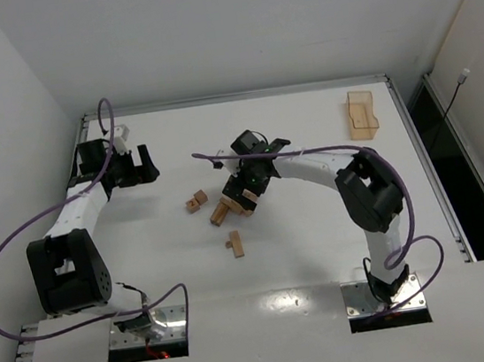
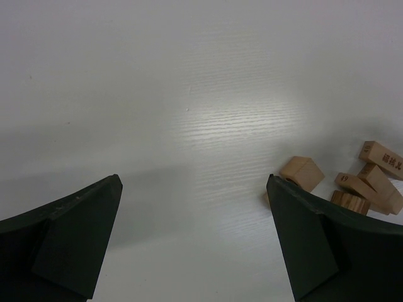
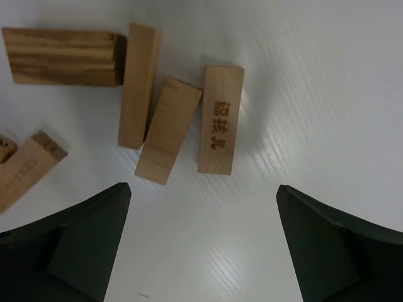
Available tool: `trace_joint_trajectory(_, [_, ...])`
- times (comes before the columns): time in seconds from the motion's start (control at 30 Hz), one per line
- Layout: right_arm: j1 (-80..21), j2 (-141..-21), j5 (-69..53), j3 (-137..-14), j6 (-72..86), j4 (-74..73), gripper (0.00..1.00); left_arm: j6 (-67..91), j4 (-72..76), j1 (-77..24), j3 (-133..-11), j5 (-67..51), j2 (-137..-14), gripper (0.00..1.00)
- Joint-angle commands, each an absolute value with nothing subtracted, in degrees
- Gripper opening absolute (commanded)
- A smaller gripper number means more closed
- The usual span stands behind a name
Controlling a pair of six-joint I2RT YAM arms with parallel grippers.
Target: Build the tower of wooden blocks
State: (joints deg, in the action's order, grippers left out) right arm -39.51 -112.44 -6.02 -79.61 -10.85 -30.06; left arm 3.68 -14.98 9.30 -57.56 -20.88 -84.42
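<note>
Light-tan wood blocks lie scattered mid-table: a small pair (image 1: 196, 201), a loose cluster (image 1: 224, 210) and a pair nearer me (image 1: 235, 244). No upright tower shows. My right gripper (image 1: 245, 191) hovers over the cluster, open and empty. In the right wrist view, my right gripper (image 3: 201, 192) is just short of three bars lying side by side; the rightmost (image 3: 220, 119) bears engraved characters. A dark-grained block (image 3: 63, 56) lies to the left of them. My left gripper (image 1: 139, 166) is open and empty at the far left, over bare table (image 2: 192, 182), with blocks (image 2: 302, 173) past its right finger.
A translucent orange-tan tray (image 1: 362, 116) stands at the far right of the table. A purple cable (image 1: 221, 158) runs along the right arm above the blocks. Another bar (image 3: 25, 170) lies by the right gripper's left finger. More blocks (image 2: 378, 158) sit at the left wrist view's right edge.
</note>
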Motion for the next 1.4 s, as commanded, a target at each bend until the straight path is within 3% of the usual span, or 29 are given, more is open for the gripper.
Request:
trace_joint_trajectory(0.0, [-39.4,-113.8,-2.7,-83.2,-3.0,-29.4,0.99,3.4,-13.6,9.0,-58.4,-20.8,-84.4,1.0])
trace_joint_trajectory(0.33, [-40.5,-115.1,-5.6,-81.5,-8.8,-28.8,0.99,2.9,-13.6,9.0,-58.9,-20.8,-85.5,1.0])
trace_joint_trajectory(0.57, [-43.1,-116.5,0.8,-80.2,-9.3,-27.1,0.99,2.9,-13.6,9.0,-58.9,-20.8,-86.0,1.0])
trace_joint_trajectory(0.97, [-44.0,-123.7,5.4,-84.6,-9.3,-28.2,0.99,2.9,-14.2,9.0,-59.4,-21.4,-87.1,1.0])
trace_joint_trajectory(1.27, [-40.4,-128.0,1.5,-90.9,-8.8,-31.9,0.99,2.9,-14.2,9.0,-59.4,-21.4,-87.6,1.0])
trace_joint_trajectory(1.37, [-39.1,-129.9,-1.6,-94.6,-8.2,-35.8,0.88,2.9,-14.2,9.0,-59.9,-21.4,-87.6,1.0])
